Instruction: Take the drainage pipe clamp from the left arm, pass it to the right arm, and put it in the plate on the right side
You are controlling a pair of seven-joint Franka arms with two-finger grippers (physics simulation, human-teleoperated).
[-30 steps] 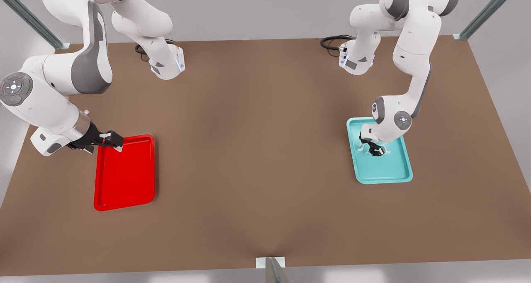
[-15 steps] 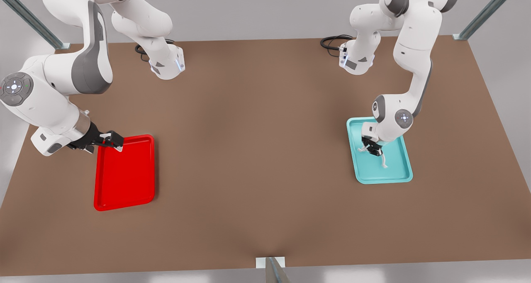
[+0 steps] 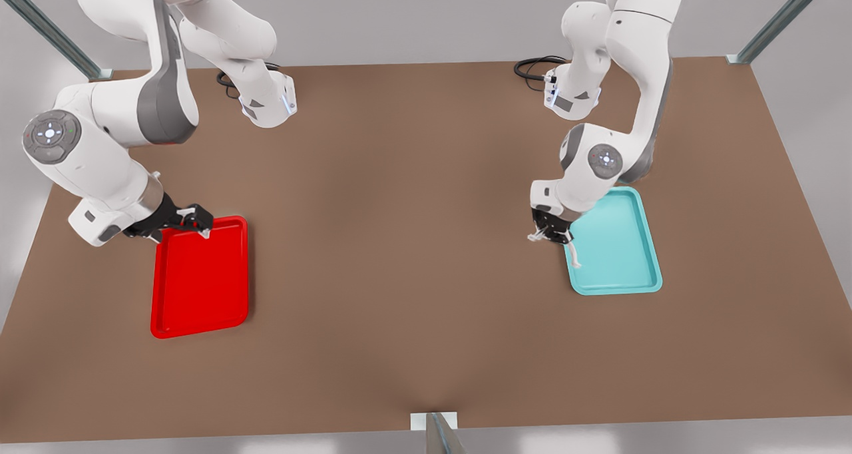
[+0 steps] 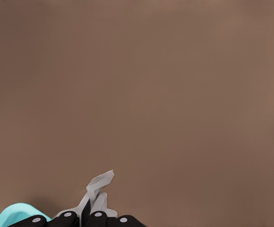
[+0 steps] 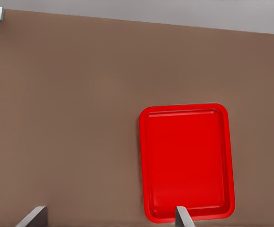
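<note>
Landmark: the teal tray (image 3: 619, 244), lying on the table toward the front view's right.
Clamp: the drainage pipe clamp (image 3: 566, 244) hangs lifted above the tray's edge that faces the table's middle, one white foot over the tray's rim, the other out over bare table; in the left wrist view it juts out as a pale strap (image 4: 98, 191) with a corner of the tray (image 4: 16, 213) beside it.
Left gripper: the left gripper (image 3: 550, 231) is clenched on the clamp, held above that same edge of the tray.
Right gripper: the right gripper (image 3: 196, 222) is well apart from the teal tray, across the table at the front view's left, above the far rim of the plate (image 3: 200, 277); its fingers (image 5: 184, 217) stand spread apart, grasping nothing (two grey tips in the right wrist view).
Plate: the red tray (image 5: 186, 163) lies flat.
Around: black cables (image 3: 532, 68) coil by the arm base beyond the teal tray.
Surface: a plain brown table (image 3: 413, 241).
Room: pale grey walls, with slanted metal struts (image 3: 782, 18) at the far corners.
</note>
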